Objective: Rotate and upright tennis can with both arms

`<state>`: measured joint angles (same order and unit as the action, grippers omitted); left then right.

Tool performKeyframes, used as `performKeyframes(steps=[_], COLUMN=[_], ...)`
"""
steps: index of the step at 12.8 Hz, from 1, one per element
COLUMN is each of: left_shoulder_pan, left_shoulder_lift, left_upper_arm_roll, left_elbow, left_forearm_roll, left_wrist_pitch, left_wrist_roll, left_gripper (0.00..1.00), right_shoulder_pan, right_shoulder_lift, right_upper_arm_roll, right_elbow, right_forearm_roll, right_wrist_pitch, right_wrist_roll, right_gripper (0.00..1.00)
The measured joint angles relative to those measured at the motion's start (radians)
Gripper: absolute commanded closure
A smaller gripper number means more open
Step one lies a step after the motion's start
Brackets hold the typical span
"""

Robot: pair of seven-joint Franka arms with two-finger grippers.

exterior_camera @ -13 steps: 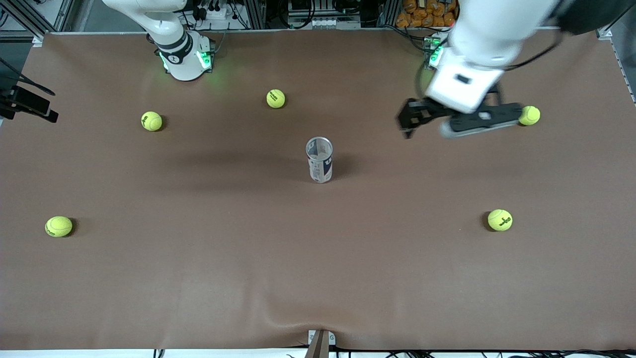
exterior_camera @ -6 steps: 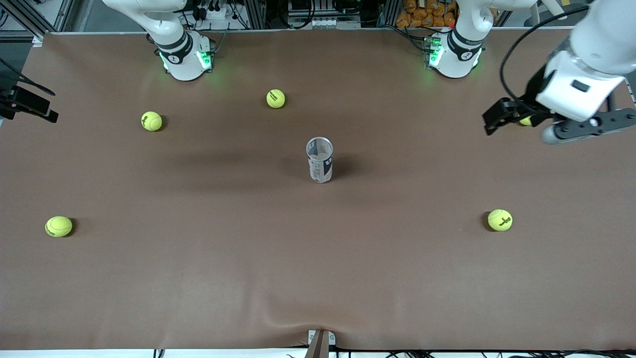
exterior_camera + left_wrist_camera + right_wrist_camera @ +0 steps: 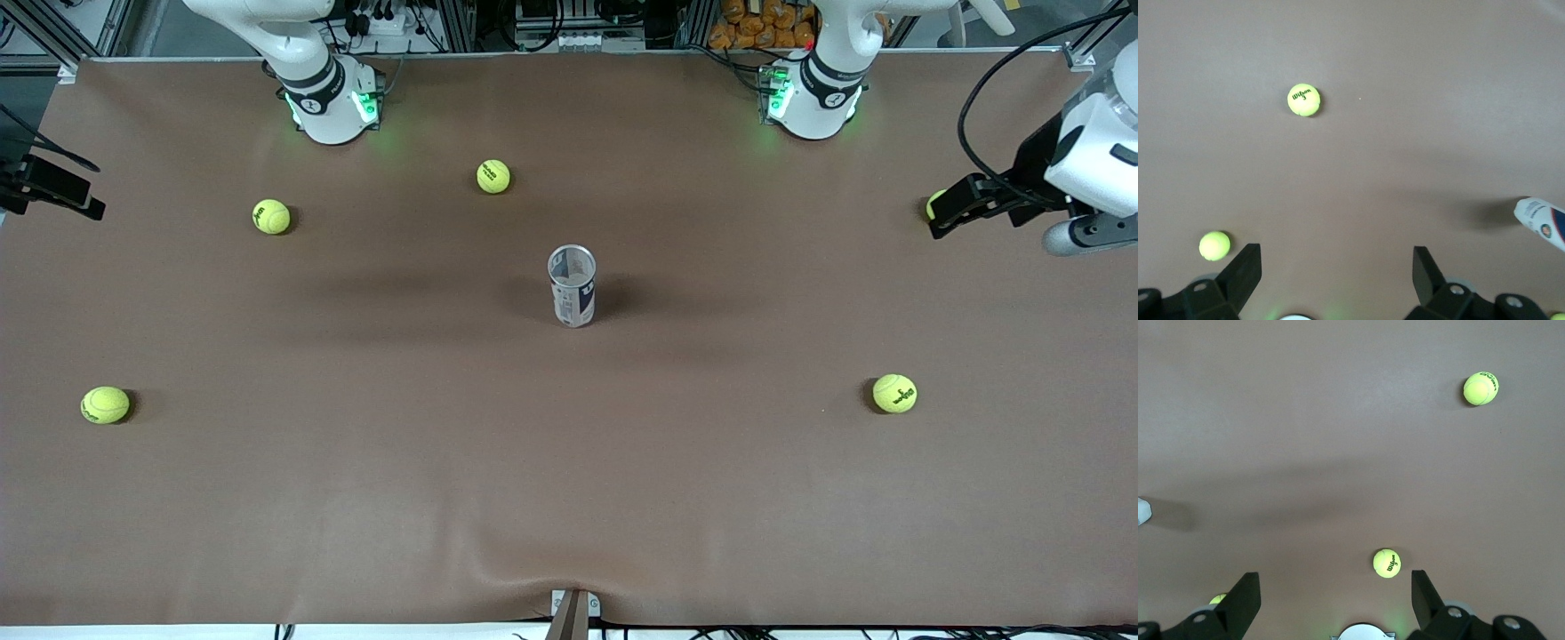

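Left gripper (image 3: 956, 209) has swung out to the left arm's end of the table, fingers spread, empty, partly hiding a ball (image 3: 933, 204). Tennis can (image 3: 573, 287) stands upright mid-table, unobstructed; five tennis balls lie well apart. Right gripper (image 3: 1331, 603), seen at the front view's left edge and in its wrist view, gapes empty.

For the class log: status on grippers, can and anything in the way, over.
Left gripper open, empty, high over its end of the table. Right gripper open, empty, up over the table. Can upright mid-table, untouched. Tennis balls scattered, none near it.
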<state>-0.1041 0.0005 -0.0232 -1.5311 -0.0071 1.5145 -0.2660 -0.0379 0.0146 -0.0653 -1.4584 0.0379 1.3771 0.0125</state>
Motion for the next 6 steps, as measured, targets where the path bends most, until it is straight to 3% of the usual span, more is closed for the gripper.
performKeyframes(steps=[2, 6], left_shoulder_pan=[0.024, 0.028], left_shoulder_lift=[-0.045, -0.075], left_upper_arm_roll=[0.000, -0.006], left_elbow=[-0.073, -0.101], left_forearm_roll=[0.000, 0.000], left_wrist_pitch=[0.033, 0.035], left_wrist_roll=[0.038, 0.051], left_gripper=[0.00, 0.00], right_shoulder_pan=[0.000, 0.000], right_shoulder_lift=[0.000, 0.001], right_upper_arm_roll=[0.000, 0.000], right_elbow=[0.000, 0.000], right_forearm_roll=[0.000, 0.000], right_wrist_pitch=[0.000, 0.000], right_wrist_roll=[0.000, 0.000], right_gripper=[0.00, 0.00])
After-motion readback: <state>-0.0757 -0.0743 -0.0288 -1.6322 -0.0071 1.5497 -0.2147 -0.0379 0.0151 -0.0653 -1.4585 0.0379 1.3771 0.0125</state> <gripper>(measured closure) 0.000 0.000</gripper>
